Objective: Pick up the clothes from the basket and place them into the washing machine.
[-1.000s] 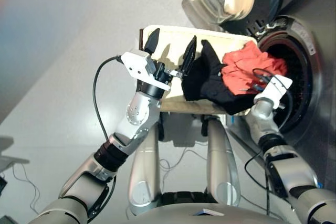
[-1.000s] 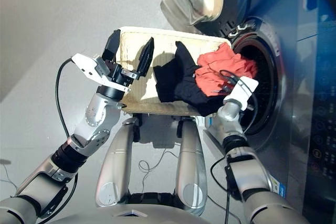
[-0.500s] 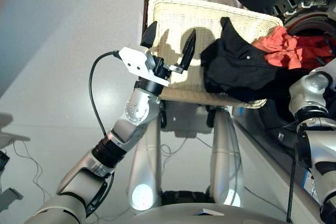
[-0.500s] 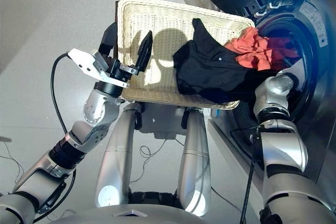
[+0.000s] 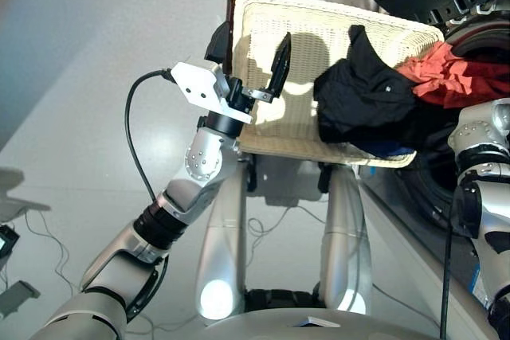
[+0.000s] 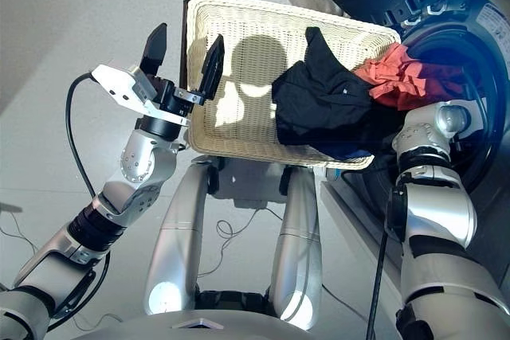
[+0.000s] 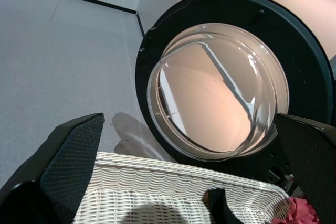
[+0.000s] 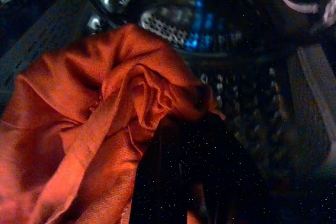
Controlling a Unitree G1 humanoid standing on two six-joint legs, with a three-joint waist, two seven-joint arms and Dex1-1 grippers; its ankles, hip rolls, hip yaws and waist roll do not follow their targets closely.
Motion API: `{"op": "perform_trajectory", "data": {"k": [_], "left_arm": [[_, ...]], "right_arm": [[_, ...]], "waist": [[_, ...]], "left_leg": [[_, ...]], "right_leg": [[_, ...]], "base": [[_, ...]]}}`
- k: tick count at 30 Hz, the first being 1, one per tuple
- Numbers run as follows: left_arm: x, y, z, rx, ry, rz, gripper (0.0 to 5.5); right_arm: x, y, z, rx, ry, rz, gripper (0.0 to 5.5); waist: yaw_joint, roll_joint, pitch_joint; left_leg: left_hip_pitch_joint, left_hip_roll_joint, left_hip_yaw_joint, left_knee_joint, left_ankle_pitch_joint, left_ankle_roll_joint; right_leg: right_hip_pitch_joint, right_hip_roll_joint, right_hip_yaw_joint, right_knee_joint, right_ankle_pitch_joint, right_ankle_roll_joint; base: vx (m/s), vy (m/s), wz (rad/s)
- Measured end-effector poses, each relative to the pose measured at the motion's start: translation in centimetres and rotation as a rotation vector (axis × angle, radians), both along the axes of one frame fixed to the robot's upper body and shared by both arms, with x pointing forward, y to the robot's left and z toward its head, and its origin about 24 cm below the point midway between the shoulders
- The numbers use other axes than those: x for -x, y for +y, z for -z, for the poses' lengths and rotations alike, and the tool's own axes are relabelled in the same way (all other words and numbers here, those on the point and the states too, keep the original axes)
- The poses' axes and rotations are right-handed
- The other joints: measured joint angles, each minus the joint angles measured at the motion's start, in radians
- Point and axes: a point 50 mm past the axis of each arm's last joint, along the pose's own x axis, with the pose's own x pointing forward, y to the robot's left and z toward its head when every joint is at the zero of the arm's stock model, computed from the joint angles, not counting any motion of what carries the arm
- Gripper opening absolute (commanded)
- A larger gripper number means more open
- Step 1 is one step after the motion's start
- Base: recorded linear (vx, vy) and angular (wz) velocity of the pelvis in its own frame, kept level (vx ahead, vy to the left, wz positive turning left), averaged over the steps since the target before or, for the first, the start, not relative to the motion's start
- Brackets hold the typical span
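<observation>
The left tool [image 6: 185, 53] is seen with its two black fingers spread wide apart and nothing between them, poised at the left end of the cream wicker basket [image 6: 239, 109]; compared with a moment ago it is shifted slightly toward that edge, one finger now outside the rim. From its wrist camera, the round glass porthole door [image 7: 218, 90] is seen swung open beyond the basket. The right tool cannot be seen from the head cameras; only the right forearm is visible, reaching into the drum of the washing machine [image 6: 478, 61], where a second earlier the tool was seen at the basket's right end beside the cloth. Whether it is clenched or released cannot be told; its wrist camera is filled with the orange-red garment [image 8: 84, 129] against the perforated metal drum. From the head cameras, that garment is seen draped from the basket's right end into the drum opening. The black garment [image 6: 323, 105] is piled in the basket's right half, with a sliver of navy cloth [image 6: 351, 151] beneath it. The first garment is judged to be nearly delivered, two being left.
</observation>
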Motion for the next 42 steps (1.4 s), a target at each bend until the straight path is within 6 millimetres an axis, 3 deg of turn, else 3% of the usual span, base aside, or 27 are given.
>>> {"op": "perform_trajectory", "data": {"k": [1,2,3,6,14,16,20,23,27,32,38,42], "left_arm": [[0.0,0.0,0.0,0.000,0.000,0.000,5.50],[0.0,0.0,0.0,0.000,0.001,0.000,5.50],[0.0,0.0,0.0,0.001,0.001,0.001,5.50],[0.0,0.0,0.0,0.003,0.002,-0.001,5.50],[0.1,-0.5,0.0,0.071,0.017,-0.001,5.50],[0.1,-0.6,0.0,0.091,0.020,0.001,5.50],[0.1,-0.4,0.0,0.106,0.020,-0.012,5.50],[0.1,-0.1,0.0,0.118,0.022,-0.029,5.50],[0.0,0.3,0.1,0.131,0.028,-0.043,5.50],[-0.1,0.8,0.2,0.135,0.026,-0.057,5.50],[0.1,0.8,0.3,0.109,0.012,-0.029,5.50],[0.1,0.8,0.5,0.097,0.011,-0.019,5.50]], "right_arm": [[0.0,0.0,0.1,-0.010,0.000,0.002,0.22],[0.0,0.0,0.2,-0.012,0.002,0.002,3.52],[0.1,0.0,0.3,-0.012,0.006,0.002,5.50],[-0.2,0.4,0.3,0.016,-0.002,-0.024,5.50],[-1.4,6.5,2.2,0.353,0.029,-0.270,5.50],[-1.6,8.6,3.1,0.418,0.042,-0.353,5.50],[-1.5,14.0,4.6,0.555,0.024,-0.551,5.50],[-1.0,16.4,5.9,0.598,0.020,-0.667,5.50],[-0.2,18.3,6.6,0.646,-0.014,-0.790,5.50],[0.2,20.3,6.4,0.905,0.035,-0.988,5.50],[0.2,19.6,5.7,1.257,0.179,-1.131,5.50],[-0.6,19.2,5.5,1.390,0.307,-1.146,5.50]], "waist": [[0.000,0.000,0.000],[0.000,0.000,0.000],[0.000,0.000,0.000],[-0.008,-0.001,0.000],[-0.077,-0.004,0.000],[-0.078,-0.004,0.000],[-0.079,-0.004,0.000],[-0.078,-0.004,0.000],[-0.086,-0.006,0.000],[-0.097,-0.016,0.000],[-0.099,-0.019,0.000],[-0.100,-0.021,0.000]], "left_leg": [[0.000,0.000,0.000,0.003,-0.002,0.001],[0.000,0.000,0.001,0.005,-0.005,0.002],[0.000,0.000,0.002,0.007,-0.006,0.003],[0.002,0.000,0.005,0.008,-0.008,0.004],[0.025,0.009,0.016,0.003,-0.014,0.006],[0.026,0.018,0.016,-0.001,-0.013,0.001],[0.029,0.025,0.013,-0.018,-0.006,-0.010],[0.031,0.025,0.011,-0.027,-0.004,-0.012],[0.029,0.024,0.010,-0.031,-0.004,-0.014],[0.029,0.023,0.009,-0.033,-0.003,-0.016],[0.030,0.023,0.006,-0.035,-0.005,-0.014],[0.030,0.024,0.003,-0.038,-0.004,-0.016]], "right_leg": [[0.002,0.000,0.000,0.001,-0.001,0.001],[0.003,-0.001,0.001,0.001,-0.002,0.003],[0.003,-0.001,0.003,0.002,-0.002,0.005],[0.004,0.000,0.007,0.002,0.001,0.010],[0.013,0.010,0.020,0.006,-0.003,0.002],[0.012,0.020,0.021,0.003,0.000,-0.004],[0.007,0.023,0.018,0.002,0.000,-0.015],[0.007,0.023,0.011,0.001,-0.004,-0.017],[0.007,0.025,0.008,0.001,-0.006,-0.016],[0.007,0.024,0.006,0.001,-0.006,-0.014],[0.007,0.024,0.003,0.002,-0.006,-0.015],[0.007,0.024,0.000,0.004,-0.007,-0.015]], "base": [[0.000,0.000,0.000],[0.000,0.000,0.000],[0.000,0.000,0.000],[0.000,0.000,0.000],[0.000,0.000,0.000],[0.000,0.000,0.000],[0.000,0.000,0.000],[0.000,0.000,0.000],[0.000,0.000,0.000],[0.000,0.000,0.000],[0.000,0.000,0.000],[0.000,0.000,0.000]]}}
